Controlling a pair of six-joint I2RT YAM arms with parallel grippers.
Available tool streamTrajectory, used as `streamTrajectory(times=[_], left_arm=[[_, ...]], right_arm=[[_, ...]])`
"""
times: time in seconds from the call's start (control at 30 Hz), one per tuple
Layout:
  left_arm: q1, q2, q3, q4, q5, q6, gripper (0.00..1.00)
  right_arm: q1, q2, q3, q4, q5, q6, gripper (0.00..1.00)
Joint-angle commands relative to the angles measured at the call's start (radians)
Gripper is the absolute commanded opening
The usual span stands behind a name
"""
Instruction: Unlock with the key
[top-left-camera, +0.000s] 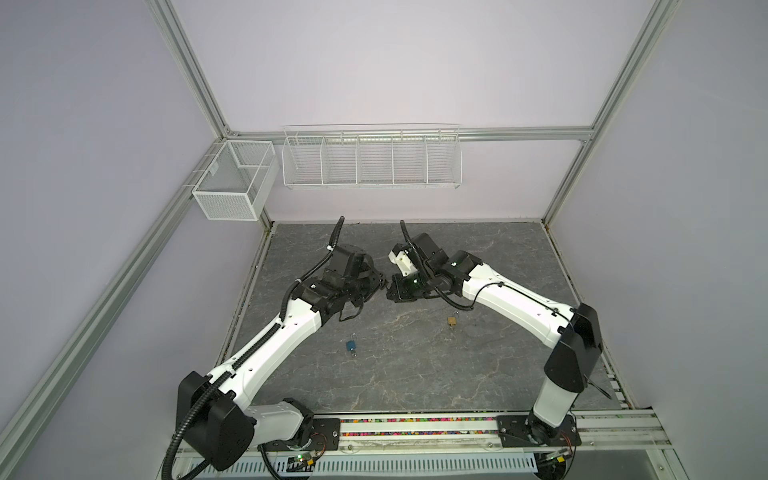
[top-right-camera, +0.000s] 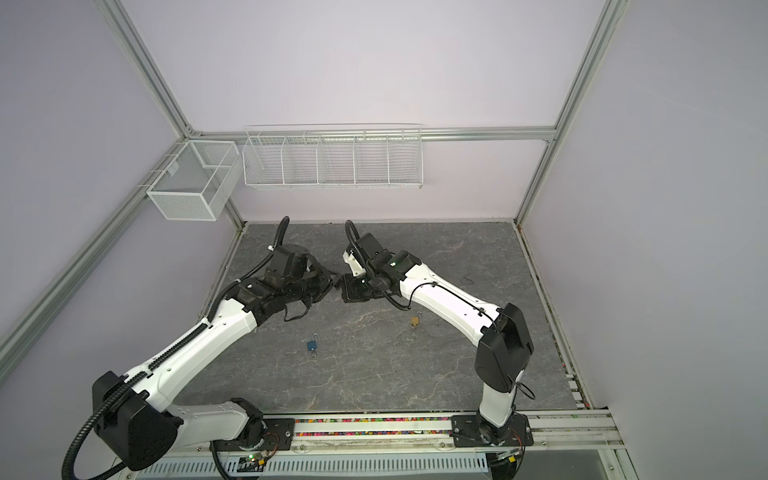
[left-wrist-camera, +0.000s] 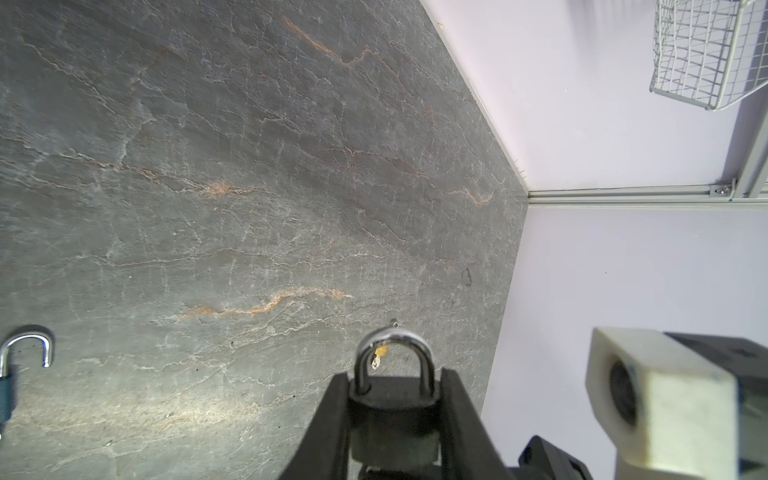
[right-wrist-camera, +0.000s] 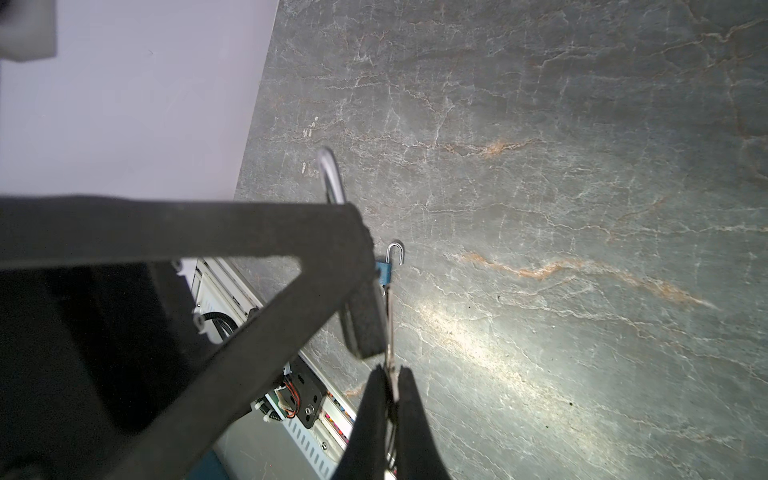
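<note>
Two arms, left arm (top-left-camera: 266, 345) and right arm (top-left-camera: 519, 303), meet tip to tip above the middle of the table (top-left-camera: 415, 374).

Left jaws: narrow, clamped on the flanks of the dark padlock (left-wrist-camera: 392, 419). Its shackle (left-wrist-camera: 395, 345) has both legs seated, so it is not yet unlocked.
Right jaws: pinched fully together on the key (right-wrist-camera: 390, 340), with the blade sticking straight out ahead of them.

Relation that matters, from the right wrist view: the padlock's long axis runs from shackle to base. The key blade lies almost parallel to that axis, just beside the base end of the body, and looks offset to one side, not on the centre line. Depth between the two is not readable. The base face is hidden in every view, so I cannot tell whether the tip has entered the keyway.

Judgement: this is the alignment and insertion step. The right arm does the moving while the left only holds. The move likely needs a small sideways correction, then a push along the axis, then a twist.

Blue padlock (top-left-camera: 352, 347), shackle open, and brass padlock (top-left-camera: 452, 321) lie on the table, well apart from the work.
</note>
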Motion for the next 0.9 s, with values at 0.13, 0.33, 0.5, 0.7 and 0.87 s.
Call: streamTrajectory(times=[0.13, 0.33, 0.5, 0.7, 0.87], left_arm=[[0.017, -0.015, 0.022, -0.021, -0.012, 0.017, 0.00], [0.020, -0.020, 0.022, -0.029, -0.017, 0.020, 0.00], [0.021, -0.023, 0.017, -0.028, -0.024, 0.016, 0.00], [0.028, -0.025, 0.023, -0.023, -0.016, 0.017, 0.00], [0.029, -0.023, 0.012, -0.017, -0.013, 0.013, 0.00]], right_arm=[[0.008, -0.030, -0.006, -0.008, 0.004, -0.011, 0.06], [0.010, -0.029, 0.008, 0.000, 0.000, -0.010, 0.06], [0.018, -0.017, 0.021, 0.007, -0.019, 0.001, 0.06], [0.019, -0.012, 0.025, -0.009, -0.001, -0.006, 0.07], [0.016, -0.010, 0.045, -0.012, -0.010, -0.006, 0.07]])
